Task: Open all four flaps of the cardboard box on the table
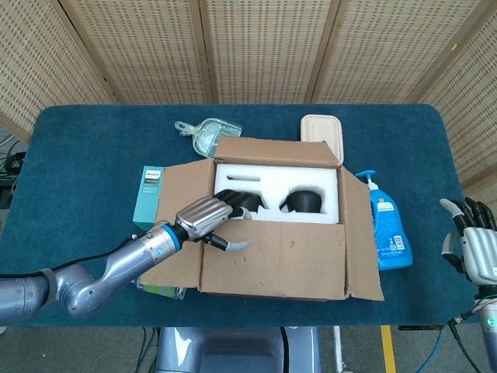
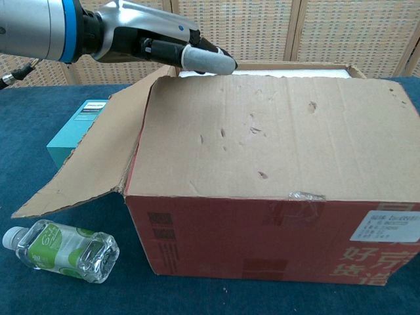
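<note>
Risk of near flap (image 1: 272, 260) dropping back over foam insert (image 1: 276, 180) — left hand (image 1: 208, 216) only hooking its top edge, gripping nothing firmly (thumb outside, fingers inside). Cardboard box (image 2: 275, 243) mid-table, front. Room behind box; bottle (image 2: 62, 251) and teal carton (image 1: 147, 194) crowding left. Right hand (image 1: 475, 247) idle, fingers spread, empty.

Blue table (image 1: 78, 148), cardboard box (image 1: 272, 264), teal carton (image 1: 147, 194), soap bottle (image 1: 388, 229), dustpan (image 1: 206, 137), water bottle (image 2: 62, 249)
</note>
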Available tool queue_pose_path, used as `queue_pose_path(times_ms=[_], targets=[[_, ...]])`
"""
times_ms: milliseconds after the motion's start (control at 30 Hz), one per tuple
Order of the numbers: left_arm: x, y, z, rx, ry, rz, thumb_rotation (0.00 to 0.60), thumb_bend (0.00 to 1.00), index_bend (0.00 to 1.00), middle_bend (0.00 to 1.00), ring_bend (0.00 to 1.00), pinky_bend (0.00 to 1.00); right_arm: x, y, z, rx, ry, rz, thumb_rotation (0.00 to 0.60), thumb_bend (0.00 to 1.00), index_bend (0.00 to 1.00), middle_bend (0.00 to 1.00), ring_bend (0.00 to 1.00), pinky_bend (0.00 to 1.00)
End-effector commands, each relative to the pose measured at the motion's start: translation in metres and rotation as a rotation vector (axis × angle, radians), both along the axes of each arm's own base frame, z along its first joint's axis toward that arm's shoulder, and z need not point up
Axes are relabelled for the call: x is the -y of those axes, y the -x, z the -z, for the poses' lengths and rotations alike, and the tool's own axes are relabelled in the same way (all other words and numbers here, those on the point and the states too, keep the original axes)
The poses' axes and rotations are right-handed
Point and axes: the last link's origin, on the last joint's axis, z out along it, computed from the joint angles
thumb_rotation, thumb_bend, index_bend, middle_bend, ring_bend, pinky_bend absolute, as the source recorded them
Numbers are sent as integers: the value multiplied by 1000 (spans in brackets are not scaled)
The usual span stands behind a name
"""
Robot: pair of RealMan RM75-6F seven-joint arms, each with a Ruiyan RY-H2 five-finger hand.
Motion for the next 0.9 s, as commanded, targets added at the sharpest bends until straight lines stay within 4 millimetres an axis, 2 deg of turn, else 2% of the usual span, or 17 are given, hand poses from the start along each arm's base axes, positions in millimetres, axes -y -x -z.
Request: queue_pose_path(times_ms=[33,400,900], targets=[[2,-1,-11,30,23,-13,157,253,318,39,0,0,0,-1,0,-1,1,0,600,824,132,158,0,19],[8,1,-36,86,69,-35,150,253,317,38,0,0,3,-6,2,-11,-6,-9,600,826,132,158,0,19],[21,8,-50,160,135,-73,148,248,317,39,0,0,7,-13,7,-26,-20,-14,600,825,132,158,0,19]])
